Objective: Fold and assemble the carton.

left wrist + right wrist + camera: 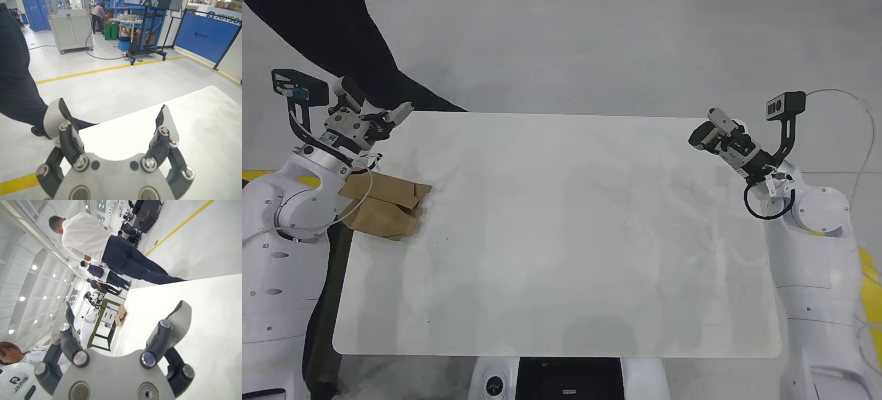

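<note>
The flattened brown carton [390, 205] lay at the left edge of the worktop [562, 250], partly overhanging it. The left jaws stood wide apart and empty above the far left corner, near the carton. The right jaws, likewise apart and empty, hung over the far right corner, well apart from it.

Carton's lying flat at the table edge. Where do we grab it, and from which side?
Probably the strip of the carton that overhangs the table edge. It lies flat, so only there can a finger slip under. Bring the open left gripper, the nearer one, in from off that edge, one finger above, one below.
</note>
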Available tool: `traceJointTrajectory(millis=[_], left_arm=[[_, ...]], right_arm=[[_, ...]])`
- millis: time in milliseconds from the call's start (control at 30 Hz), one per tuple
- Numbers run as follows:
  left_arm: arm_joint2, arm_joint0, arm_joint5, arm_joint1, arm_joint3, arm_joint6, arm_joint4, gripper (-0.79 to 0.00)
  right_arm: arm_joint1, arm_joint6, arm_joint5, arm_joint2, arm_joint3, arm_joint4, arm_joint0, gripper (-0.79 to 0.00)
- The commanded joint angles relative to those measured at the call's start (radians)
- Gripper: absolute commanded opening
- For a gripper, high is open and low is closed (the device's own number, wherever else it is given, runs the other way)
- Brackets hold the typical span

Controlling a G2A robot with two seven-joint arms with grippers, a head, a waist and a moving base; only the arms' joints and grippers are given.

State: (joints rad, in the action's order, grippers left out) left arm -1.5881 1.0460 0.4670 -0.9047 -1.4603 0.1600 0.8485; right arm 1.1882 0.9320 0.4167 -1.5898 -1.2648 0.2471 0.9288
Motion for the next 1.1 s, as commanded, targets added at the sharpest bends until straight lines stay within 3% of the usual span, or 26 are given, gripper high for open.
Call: traceJointTrajectory(millis=[0, 567, 700, 967, 1067], left_arm=[[0.0, 0.0, 0.0, 0.0, 0.0, 0.0, 0.0, -0.001], [0.0, 0.011, -0.019, -0.003, -0.001, 0.02, -0.055, 0.0], [-0.04, 0.017, -0.066, -0.004, 0.007, 0.13, -0.243, 0.0], [-0.149, 0.017, -0.128, 0.005, 0.047, 0.504, -0.784, 0.0], [-0.176, 0.019, -0.173, 0.006, 0.071, 0.555, -0.913, 0.0]], right_arm=[[0.0, 0.0, 0.0, 0.0, 0.0, 0.0, 0.0, -0.001], [0.0, 0.0, 0.0, 0.0, 0.0, 0.0, 0.0, 0.0], [0.0, 0.0, 0.0, 0.0, 0.0, 0.0, 0.0, 0.0], [0.0, 0.0, 0.0, 0.0, 0.0, 0.0, 0.0, 0.0], [0.0, 0.0, 0.0, 0.0, 0.0, 0.0, 0.0, 0.0]])
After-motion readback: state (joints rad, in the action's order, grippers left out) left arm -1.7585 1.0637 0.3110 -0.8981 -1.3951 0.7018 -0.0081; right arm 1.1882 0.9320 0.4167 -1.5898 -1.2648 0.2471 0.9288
